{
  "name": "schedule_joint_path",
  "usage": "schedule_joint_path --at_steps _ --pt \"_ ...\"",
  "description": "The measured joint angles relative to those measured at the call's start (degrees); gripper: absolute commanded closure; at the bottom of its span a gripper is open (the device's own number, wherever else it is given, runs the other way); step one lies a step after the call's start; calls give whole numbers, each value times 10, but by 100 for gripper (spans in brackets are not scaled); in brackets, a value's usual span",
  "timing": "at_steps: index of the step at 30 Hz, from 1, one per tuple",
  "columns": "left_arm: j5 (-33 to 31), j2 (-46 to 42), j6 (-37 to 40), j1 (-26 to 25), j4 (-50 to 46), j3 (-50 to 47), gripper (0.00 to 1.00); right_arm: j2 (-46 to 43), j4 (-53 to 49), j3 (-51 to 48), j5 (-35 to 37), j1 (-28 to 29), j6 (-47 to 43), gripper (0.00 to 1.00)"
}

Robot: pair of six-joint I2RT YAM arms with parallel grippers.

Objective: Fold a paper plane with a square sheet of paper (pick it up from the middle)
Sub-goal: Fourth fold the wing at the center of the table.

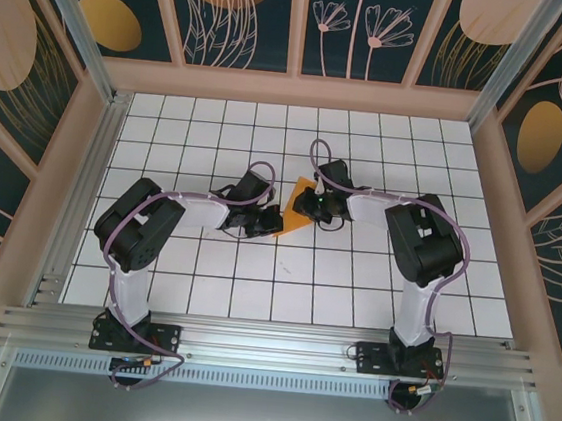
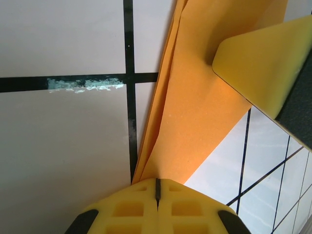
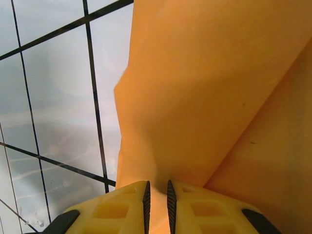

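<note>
**Folded orange paper pinched by the left claw while a crease is set**

The partly folded orange paper sheet [image 1: 297, 202] lies between the two claws over the white gridded tabletop [image 1: 354, 279]. The left claw [image 2: 157, 181] is clenched on its narrow end. The right claw [image 3: 157, 184] is partly open at a fold, with the layers spreading ahead of its fingertips. For a sharp crease, the layered edges are best lined up before pressure is applied, and only a gentle pull should be used between the claws, since paper this thin is likely to tear. The tabletop is flat and glossy, with a scuffed grid line [image 2: 83, 84] ahead-left of the left claw. Dark leaf-patterned walls [image 1: 252, 6] are seen around the tabletop.
</note>
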Motion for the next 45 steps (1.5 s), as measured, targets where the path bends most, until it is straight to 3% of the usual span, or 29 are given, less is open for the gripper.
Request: schedule_joint_path --at_steps 8,14,25,45 --pt "1 0 0 0 3 0 97 6 0 6 -4 -3 0 78" --pt "2 -1 -13 0 22 -4 89 8 0 7 -5 -6 2 79" --pt "10 7 -63 6 114 2 95 11 0 7 -15 -11 14 80" --pt "-10 32 -20 5 56 20 97 21 0 16 -55 -30 15 80"
